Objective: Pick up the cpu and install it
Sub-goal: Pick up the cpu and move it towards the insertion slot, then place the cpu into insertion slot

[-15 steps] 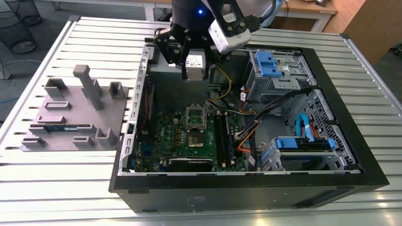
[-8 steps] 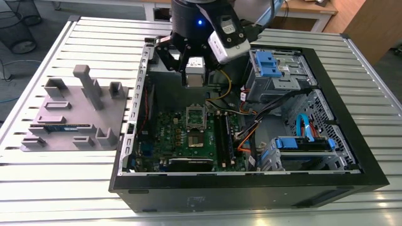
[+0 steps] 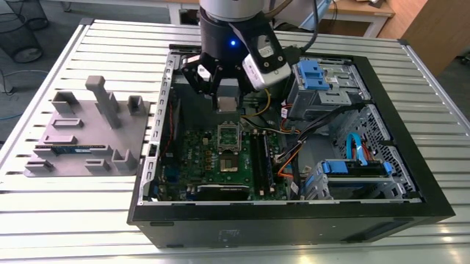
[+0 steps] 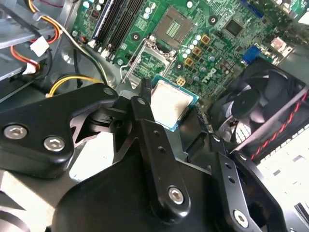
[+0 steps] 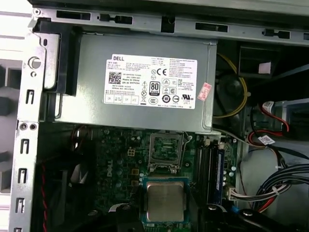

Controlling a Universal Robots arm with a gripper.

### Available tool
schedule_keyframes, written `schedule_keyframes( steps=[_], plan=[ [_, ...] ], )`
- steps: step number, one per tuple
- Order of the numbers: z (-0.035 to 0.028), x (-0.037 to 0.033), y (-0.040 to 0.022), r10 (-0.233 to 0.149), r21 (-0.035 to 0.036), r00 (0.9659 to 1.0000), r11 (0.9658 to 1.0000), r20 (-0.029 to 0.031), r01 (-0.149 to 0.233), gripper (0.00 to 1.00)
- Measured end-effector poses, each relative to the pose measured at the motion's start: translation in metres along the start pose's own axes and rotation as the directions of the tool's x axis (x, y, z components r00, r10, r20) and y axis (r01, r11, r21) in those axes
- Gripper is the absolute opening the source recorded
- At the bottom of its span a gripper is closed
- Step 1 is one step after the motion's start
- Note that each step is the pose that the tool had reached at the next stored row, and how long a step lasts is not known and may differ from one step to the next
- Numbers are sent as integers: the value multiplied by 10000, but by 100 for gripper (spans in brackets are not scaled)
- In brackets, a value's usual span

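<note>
Gripper (image 4: 174, 108), lower frame, clamps the cpu (image 4: 169, 104) by its edges; lowered skewed onto the socket (image 4: 171, 21) at top, it might bend pins.

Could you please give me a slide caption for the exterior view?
Black gripper holds the small flat square silver-topped cpu above the green motherboard inside the open black computer case.

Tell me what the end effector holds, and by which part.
The small flat square silver-topped cpu, gripped by two opposite edges.
</note>
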State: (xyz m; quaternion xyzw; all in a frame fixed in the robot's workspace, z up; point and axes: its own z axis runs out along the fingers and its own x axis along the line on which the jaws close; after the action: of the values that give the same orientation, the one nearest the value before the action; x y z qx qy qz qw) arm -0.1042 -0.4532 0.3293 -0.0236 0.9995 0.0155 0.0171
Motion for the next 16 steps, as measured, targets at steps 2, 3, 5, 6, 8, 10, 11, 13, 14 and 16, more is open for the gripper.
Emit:
schedule_keyframes(
  steps=[2, 3, 5, 6, 8, 10, 11, 13, 14, 16],
  plan=[
    [35, 0, -21, 0, -2, 10000, 10000, 0, 0, 47],
    [53, -3, -29, 0, -2, 10000, 10000, 0, 0, 47],
    [84, -16, -39, 1, -1, 10000, 10000, 0, -1, 47],
    [97, -25, -42, 1, -2, 10000, 10000, 0, -1, 47],
    [118, -42, -47, 0, -1, 10000, 10000, -1, 0, 47],
    [130, -44, -51, 0, 1, 10000, 10000, -2, 0, 47],
    [130, -44, -51, 2, 1, 10000, 10000, -2, -2, 47],
    [158, -44, -52, 1, -1, 10000, 10000, 0, -1, 47],
    [158, -44, -52, 0, -1, 10000, 10000, -1, 0, 47],
    [159, -44, -52, 0, -1, 10000, 10000, 0, 0, 47]
  ],
)
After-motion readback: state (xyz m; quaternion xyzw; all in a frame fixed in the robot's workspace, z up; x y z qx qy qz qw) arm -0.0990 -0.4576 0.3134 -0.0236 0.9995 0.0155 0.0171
